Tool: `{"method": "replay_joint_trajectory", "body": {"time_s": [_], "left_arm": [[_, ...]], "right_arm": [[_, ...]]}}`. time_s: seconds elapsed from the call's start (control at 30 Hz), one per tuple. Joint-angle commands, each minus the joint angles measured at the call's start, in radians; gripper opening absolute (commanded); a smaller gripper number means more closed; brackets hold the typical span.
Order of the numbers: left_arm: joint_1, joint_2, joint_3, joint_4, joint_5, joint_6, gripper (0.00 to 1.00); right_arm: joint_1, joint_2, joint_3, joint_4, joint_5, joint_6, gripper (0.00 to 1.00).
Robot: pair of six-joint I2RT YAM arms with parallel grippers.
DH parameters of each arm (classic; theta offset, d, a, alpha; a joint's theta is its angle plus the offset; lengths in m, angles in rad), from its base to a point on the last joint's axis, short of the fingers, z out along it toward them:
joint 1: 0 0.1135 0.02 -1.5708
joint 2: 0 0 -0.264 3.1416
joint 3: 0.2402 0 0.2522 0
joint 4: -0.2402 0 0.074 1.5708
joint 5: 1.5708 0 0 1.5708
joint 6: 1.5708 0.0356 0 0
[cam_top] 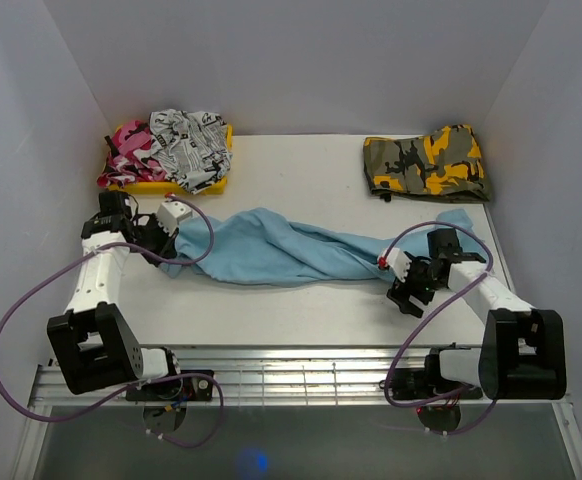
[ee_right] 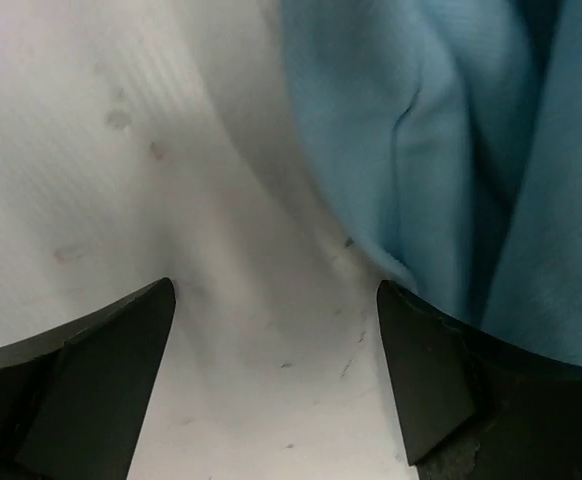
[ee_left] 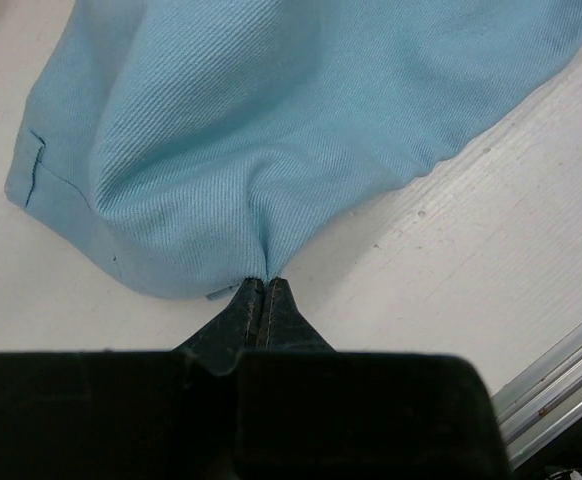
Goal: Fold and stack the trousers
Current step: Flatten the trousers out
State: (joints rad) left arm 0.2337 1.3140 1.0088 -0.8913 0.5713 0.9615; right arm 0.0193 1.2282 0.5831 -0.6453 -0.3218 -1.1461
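Step in hand: getting both ends of the trousers [cam_top: 281, 250] gripped, as prep for the first fold. No fold made yet. The cloth lies long and rumpled across the tabletop [cam_top: 301, 170], running from L jaws to R jaws.

L jaws: clenched on a small pinch of the trousers [ee_left: 271, 130], fingertips [ee_left: 259, 305] pressed together w/ cloth puckering right at the tips. The rest of the fabric fans out ahead of them, and a stitched hem corner sits ahead and to their left. Waist or leg end? Can't tell.

R jaws: released, spread wide, holding nothing. Btwn the fingers [ee_right: 101, 360] there's only bare tabletop. Trousers [ee_right: 451, 150] lie ahead and off to the right side. Their edge runs down to the right-side finger, touching it or passing just behind, not btwn the two.

Nxt move, my read: R jaws need to shift right and a bit fwd so the cloth edge comes btwn the fingers, drop to the tabletop, then close. The cloth there lies bunched in thick folds, not flat. W/ both ends held, pull apart to take out the rumples before folding.

Beyond R jaws, well apart, lies a folded camo garment [cam_top: 426, 165]. Prob. where the stack goes, not sure.
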Motion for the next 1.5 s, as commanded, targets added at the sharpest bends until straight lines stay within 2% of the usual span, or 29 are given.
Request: {"method": "replay_joint_trajectory", "body": {"time_s": [0.0, 0.1, 0.13, 0.33, 0.5, 0.73, 0.97, 1.03, 1.07, 1.13, 1.17, 1.2, 1.33, 1.47], "left_arm": [[0.004, -0.001, 0.050, 0.003, 0.058, -0.029, 0.00], [0.006, -0.004, 0.047, 0.003, 0.052, -0.027, 0.00], [0.007, -0.010, 0.040, 0.003, 0.047, -0.023, 0.00], [0.006, -0.015, 0.034, 0.003, 0.045, -0.012, 0.00], [0.006, -0.001, 0.043, 0.005, 0.052, -0.018, 0.00], [0.006, 0.011, 0.059, 0.017, 0.047, -0.023, 0.00], [0.015, 0.017, 0.051, 0.031, 0.032, -0.012, 0.00], [0.024, 0.018, 0.047, 0.040, 0.024, -0.010, 0.00], [0.029, 0.018, 0.048, 0.051, 0.021, -0.009, 0.00], [0.032, 0.019, 0.062, 0.055, 0.009, -0.006, 0.00], [0.035, 0.018, 0.074, 0.058, 0.009, 0.005, 0.00], [0.036, 0.014, 0.102, 0.066, -0.001, 0.012, 0.00], [0.038, -0.024, 0.142, 0.162, -0.046, 0.054, 0.00], [0.038, -0.053, 0.143, 0.285, -0.086, 0.117, 0.00]], "right_arm": [[0.050, 0.082, -0.031, 0.321, 0.067, 0.129, 0.87], [0.050, 0.097, -0.036, 0.398, 0.110, 0.160, 0.82], [0.050, 0.077, -0.022, 0.389, 0.095, 0.158, 0.79], [0.051, -0.018, 0.060, 0.260, 0.004, 0.148, 0.78], [0.056, -0.021, 0.142, 0.207, -0.039, 0.149, 0.76], [0.057, 0.114, 0.123, 0.248, 0.026, 0.079, 0.75], [0.057, 0.197, 0.097, 0.217, 0.019, 0.000, 0.77], [0.056, 0.192, 0.083, 0.236, 0.055, -0.021, 0.61], [0.054, 0.186, 0.083, 0.231, 0.059, -0.023, 0.42], [0.039, 0.153, 0.102, 0.178, 0.047, -0.027, 0.25], [0.030, 0.137, 0.139, 0.150, 0.038, -0.032, 0.12], [0.007, 0.110, 0.162, 0.121, 0.017, -0.037, 0.08], [-0.088, 0.070, 0.326, -0.042, -0.074, -0.053, 0.08], [-0.176, 0.099, 0.506, -0.212, -0.158, -0.066, 0.08]]}}
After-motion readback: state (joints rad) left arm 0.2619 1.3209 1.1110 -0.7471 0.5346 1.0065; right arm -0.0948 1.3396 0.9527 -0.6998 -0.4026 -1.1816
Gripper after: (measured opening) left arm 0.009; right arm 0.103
